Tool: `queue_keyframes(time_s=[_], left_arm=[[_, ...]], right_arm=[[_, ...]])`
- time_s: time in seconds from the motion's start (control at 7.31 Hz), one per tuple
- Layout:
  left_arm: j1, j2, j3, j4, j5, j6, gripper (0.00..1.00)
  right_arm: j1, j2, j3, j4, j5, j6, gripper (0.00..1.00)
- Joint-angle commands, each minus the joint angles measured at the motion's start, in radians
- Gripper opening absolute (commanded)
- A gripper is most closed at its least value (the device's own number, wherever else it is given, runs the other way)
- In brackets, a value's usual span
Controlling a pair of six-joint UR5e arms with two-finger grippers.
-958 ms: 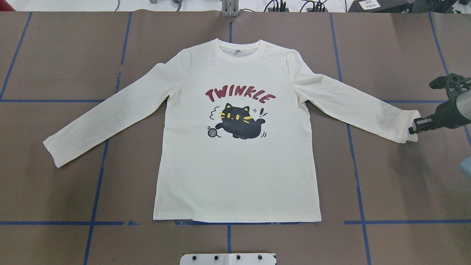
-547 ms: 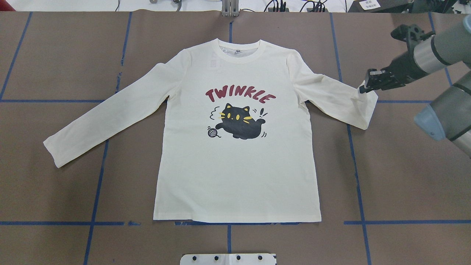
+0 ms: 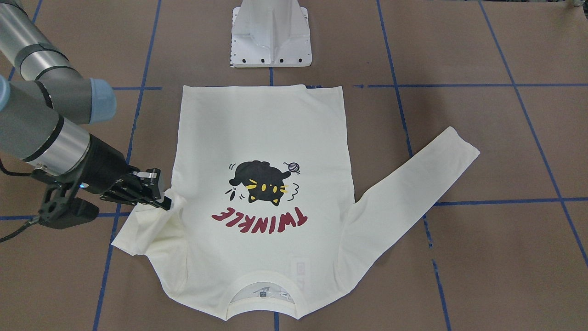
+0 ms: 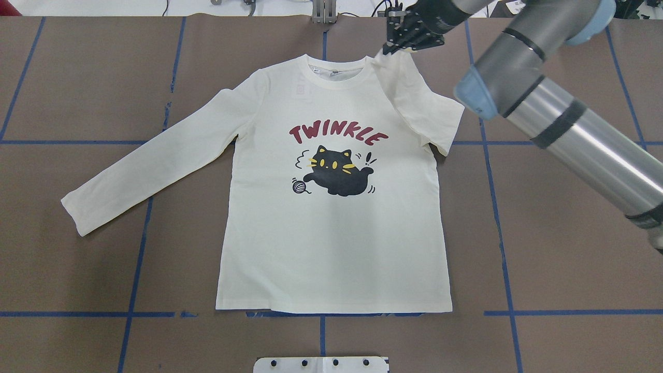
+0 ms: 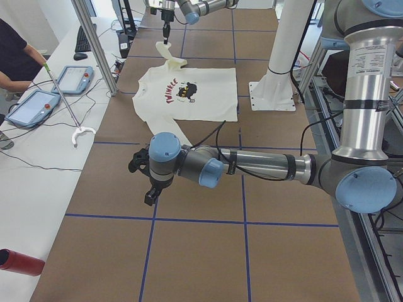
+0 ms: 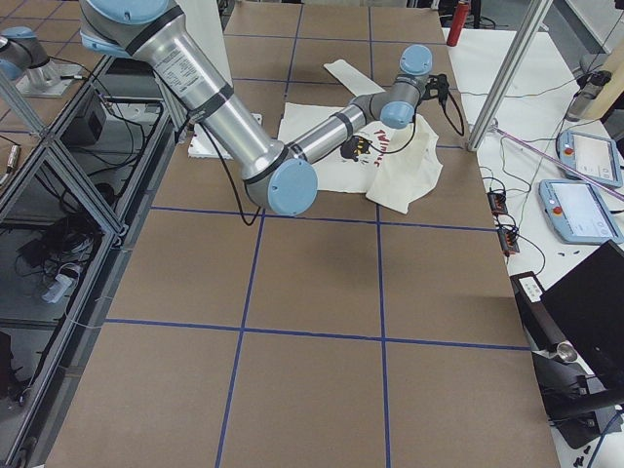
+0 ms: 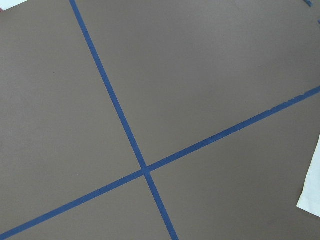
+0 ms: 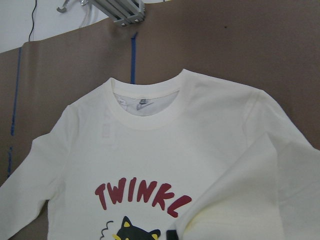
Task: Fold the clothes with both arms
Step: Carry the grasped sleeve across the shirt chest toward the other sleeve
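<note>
The cream-white long-sleeved shirt (image 4: 331,248) lies flat, print side up, with the black cat and red "TWINKLE" showing. My right gripper (image 4: 394,47) is shut on the cuff of the right sleeve (image 4: 424,109). It holds the cuff raised near the collar, so the sleeve drapes back over the shoulder. The front-facing view shows the same grip (image 3: 161,198). The other sleeve (image 4: 150,160) lies straight out on the table. My left gripper (image 5: 150,196) hovers over bare table well off the shirt; I cannot tell whether it is open or shut. Its wrist view catches only a white fabric corner (image 7: 312,185).
Brown table cover with a blue tape grid (image 4: 497,228). The white mounting base (image 4: 321,364) sits at the near edge. A person (image 5: 16,44) and control tablets (image 5: 38,104) are beside the table, and a red cylinder (image 5: 19,263) lies at its corner.
The right gripper has carried the sleeve cuff from the far right of the table up and leftward to the collar area. The sleeve now folds back over the shoulder.
</note>
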Motion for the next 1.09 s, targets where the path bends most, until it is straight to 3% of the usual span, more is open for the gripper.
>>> queue_keyframes(time_s=[0.0, 0.27, 0.68, 0.82, 0.96], left_arm=[[0.000, -0.002, 0.005, 0.000, 0.000, 0.000, 1.00], [0.000, -0.003, 0.006, 0.000, 0.000, 0.000, 1.00], [0.000, -0.003, 0.012, 0.000, -0.002, 0.002, 1.00], [0.000, -0.003, 0.012, 0.000, -0.002, 0.002, 1.00], [0.000, -0.005, 0.012, 0.000, 0.000, 0.002, 1.00]], right_arm=[[-0.200, 0.232, -0.247, 0.010, -0.290, 0.005, 0.00], [-0.294, 0.237, -0.322, 0.125, -0.454, 0.006, 0.00], [-0.310, 0.252, -0.351, 0.178, -0.473, 0.006, 0.00], [-0.318, 0.312, -0.404, 0.195, -0.479, 0.006, 0.00], [-0.340, 0.334, -0.431, 0.265, -0.502, 0.006, 0.94]])
